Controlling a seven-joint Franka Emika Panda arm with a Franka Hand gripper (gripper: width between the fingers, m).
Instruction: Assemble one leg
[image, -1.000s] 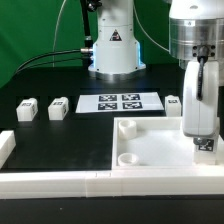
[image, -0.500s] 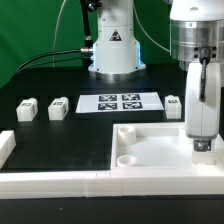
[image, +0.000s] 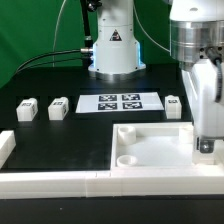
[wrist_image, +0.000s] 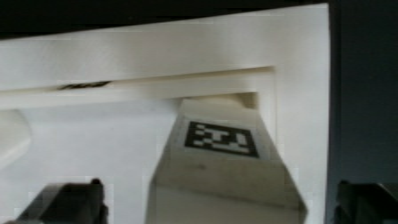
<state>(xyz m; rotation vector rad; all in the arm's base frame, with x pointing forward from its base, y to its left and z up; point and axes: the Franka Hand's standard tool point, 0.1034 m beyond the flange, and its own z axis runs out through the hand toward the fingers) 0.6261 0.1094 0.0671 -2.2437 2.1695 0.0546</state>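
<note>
Gripper: the gripper (image: 206, 146) hangs over the tray's corner nearest the exterior view's right. In the wrist view its two fingers (wrist_image: 71, 201) stand well apart at the frame's edges, with a tagged leg (wrist_image: 217, 160) between them. The pads do not touch it.

Released leg: a tapering white block, tag toward the wrist camera, upright and pointing down into the tray. In the exterior view only a small tagged patch shows below the gripper body (image: 206, 146).

Why so: my judgement is that the leg stands in a corner socket, upright without being gripped. That socket is hidden behind the arm.

Tray: the tray (image: 150, 150) lies at the table's near edge, toward the exterior view's right. Two round sockets show at its corners on the exterior view's left.

Spare legs: two legs (image: 27, 109) (image: 59, 108) sit side by side near the table's edge on the exterior view's left. A third (image: 174, 105) stands just beside the marker board's end, on the exterior view's right.

Marker board: the marker board (image: 120, 102) lies flat mid-table, in front of the arm's base (image: 112, 50).

Surface: a black table (image: 60, 135) with a white rail (image: 50, 182) along the near edge.

Room: green backdrop (image: 30, 30) behind; cables trail by the base.
</note>
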